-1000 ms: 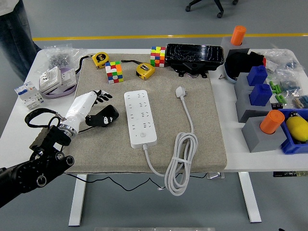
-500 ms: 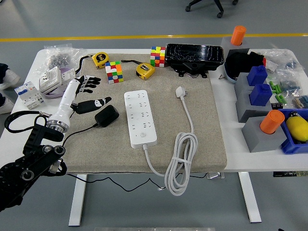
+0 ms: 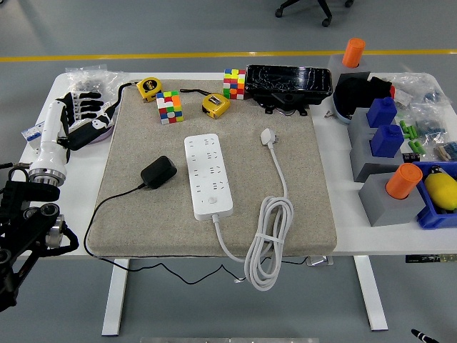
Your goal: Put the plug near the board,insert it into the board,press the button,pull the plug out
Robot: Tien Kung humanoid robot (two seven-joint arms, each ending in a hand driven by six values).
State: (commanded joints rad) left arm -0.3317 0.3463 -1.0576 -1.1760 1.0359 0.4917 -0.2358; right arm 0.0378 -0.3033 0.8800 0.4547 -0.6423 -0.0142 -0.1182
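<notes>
A black plug (image 3: 158, 172) with a thin black cord lies on the beige mat (image 3: 136, 221), just left of the white power strip (image 3: 208, 175). The strip lies lengthwise in the mat's middle, its button near the front end. The strip's own white plug (image 3: 268, 136) and coiled white cable (image 3: 268, 236) lie to its right. My left hand (image 3: 80, 114) is at the table's left edge, fingers spread and empty, well left of the black plug. My right hand is almost out of view.
Two colour cubes (image 3: 169, 107) (image 3: 233, 83), two yellow tape measures (image 3: 149, 88) (image 3: 216, 104) and a black case (image 3: 288, 84) sit at the back. White sockets (image 3: 44, 139) lie far left. Grey and blue blocks, orange cylinders (image 3: 403, 181) and a blue bin (image 3: 439, 207) fill the right side.
My left hand let go of the black plug beside the strip and drew back to the left, up over the table's left edge. The plug now lies free on the mat.
</notes>
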